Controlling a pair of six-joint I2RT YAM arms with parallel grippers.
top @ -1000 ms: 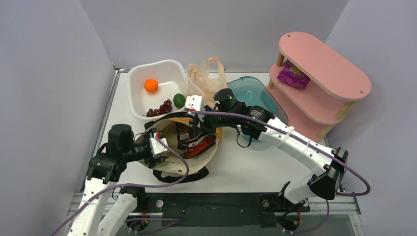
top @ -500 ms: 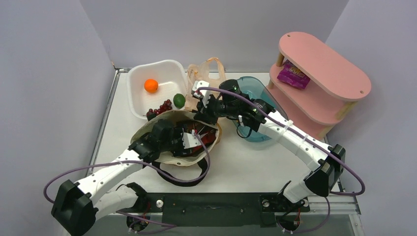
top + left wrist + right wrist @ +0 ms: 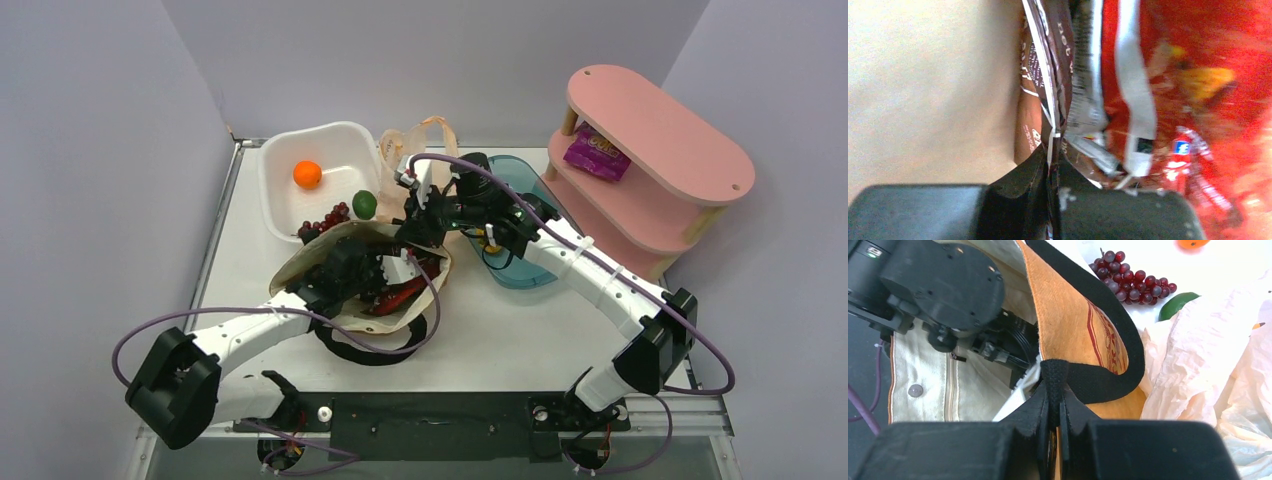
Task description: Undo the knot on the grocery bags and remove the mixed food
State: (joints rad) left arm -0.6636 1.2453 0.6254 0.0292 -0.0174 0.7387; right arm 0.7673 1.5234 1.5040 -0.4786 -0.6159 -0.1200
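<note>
Dark brown snack bag [image 3: 1045,75], inside the canvas tote [image 3: 295,268] mid-table [image 3: 500,330], stretches straight ahead of the left tool [image 3: 1052,170] — clamped on its edge — while the right tool [image 3: 1054,390] pinches the strap [image 3: 1098,382].

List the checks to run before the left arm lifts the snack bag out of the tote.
1. Left gripper shut on the edge of the dark brown snack bag: ok.
2. Right gripper shut on the black strap of the tote, mouth held open: ok.
3. Red Doritos bag free of the left grip: cannot tell; it presses against the brown bag.
4. Peach plastic bag outside the tote mouth: ok.
</note>
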